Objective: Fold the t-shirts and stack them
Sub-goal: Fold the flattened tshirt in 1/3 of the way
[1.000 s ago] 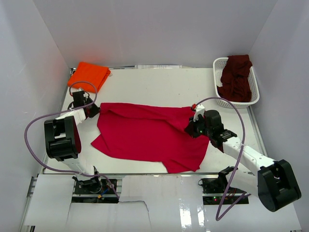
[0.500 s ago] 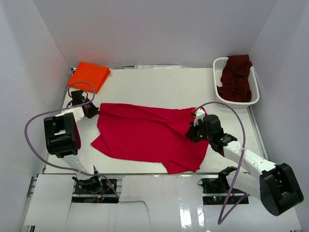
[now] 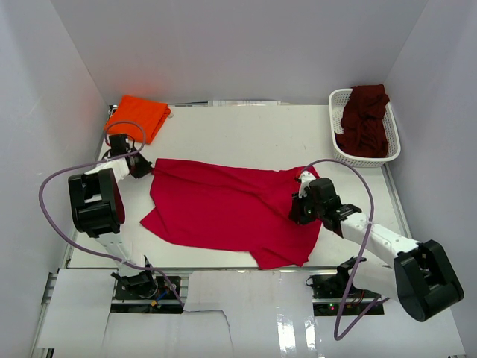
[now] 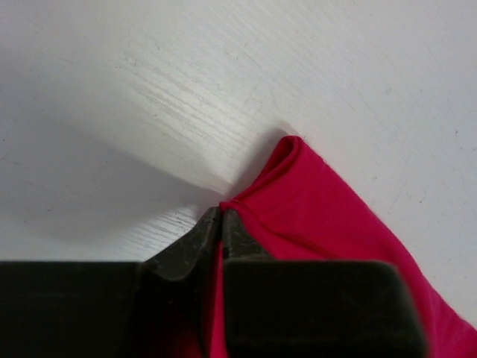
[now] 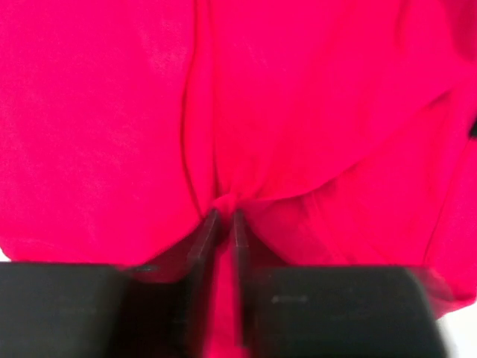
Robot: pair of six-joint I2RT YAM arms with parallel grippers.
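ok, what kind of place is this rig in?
Likely a lab test cell, not a home: plain white walls box in a white table, the left arm and right arm are mounted at its near edge, and a red shirt and basket look like props.

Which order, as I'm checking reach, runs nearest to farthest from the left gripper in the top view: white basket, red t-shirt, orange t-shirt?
1. red t-shirt: its corner is in the left gripper.
2. orange t-shirt: far left corner.
3. white basket: far right corner.
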